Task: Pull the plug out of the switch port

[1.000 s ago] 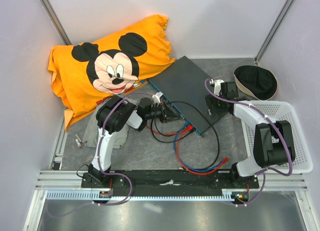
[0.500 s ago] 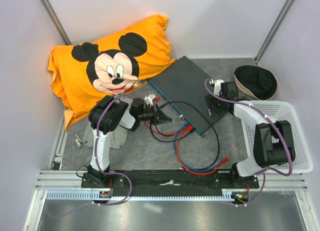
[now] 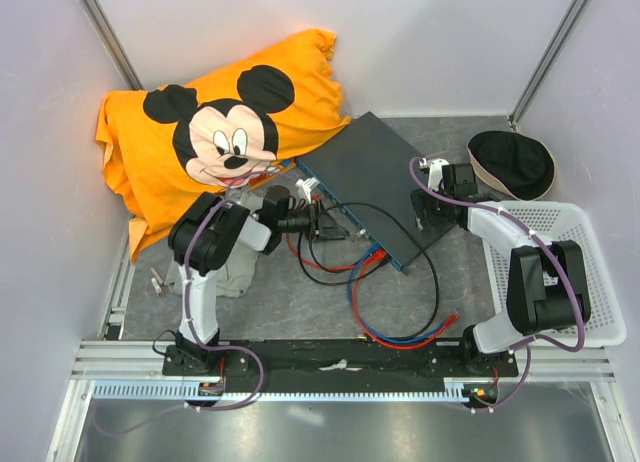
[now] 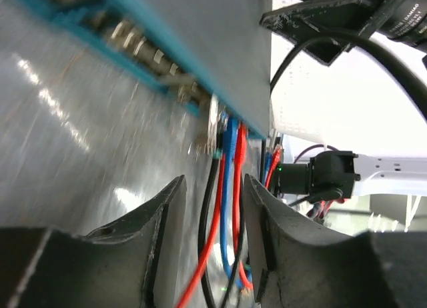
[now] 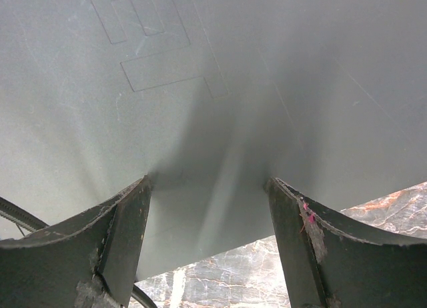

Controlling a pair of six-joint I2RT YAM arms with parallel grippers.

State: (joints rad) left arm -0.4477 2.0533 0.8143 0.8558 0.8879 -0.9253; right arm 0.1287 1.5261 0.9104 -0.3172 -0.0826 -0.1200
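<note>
Resting our right gripper (image 5: 209, 181), fingers apart, on the switch (image 3: 370, 177), we hold our left gripper (image 4: 213, 181), likewise parted, before its teal face.

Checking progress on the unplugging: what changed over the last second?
The left arm's elbow swung left and the left gripper backed slightly left along the switch, open astride the cables; nothing grasped. The right gripper stayed open on the unmoved switch.

We see cables (image 3: 352, 292) crowding the front of the switch (image 3: 375, 177); pillow (image 3: 220, 132) blocks its left end, basket (image 3: 600, 267) probably hems the right side.
</note>
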